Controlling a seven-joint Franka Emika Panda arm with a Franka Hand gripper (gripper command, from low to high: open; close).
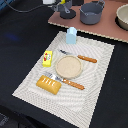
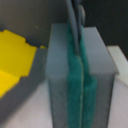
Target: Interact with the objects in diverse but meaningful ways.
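Note:
The wrist view is filled by my gripper (image 2: 80, 95). Its two grey fingers have their green pads (image 2: 73, 92) pressed together along one seam, with a thin grey thing held between them. Beside the fingers lies a blurred bright yellow thing (image 2: 15, 57); I cannot tell which object it is. In the exterior view the arm does not clearly show. On the striped placemat (image 1: 100, 75) stand the pale blue-and-white milk carton (image 1: 71, 35), the yellow box with a red label (image 1: 47, 58) and the golden-brown bread loaf (image 1: 49, 84).
A round tan plate (image 1: 68, 67) sits mid-mat between two orange-handled pieces of cutlery (image 1: 80, 58) (image 1: 71, 83). On the brown board at the back are a grey pot (image 1: 91, 12), a second pot (image 1: 122, 17) and a dark pan (image 1: 67, 12).

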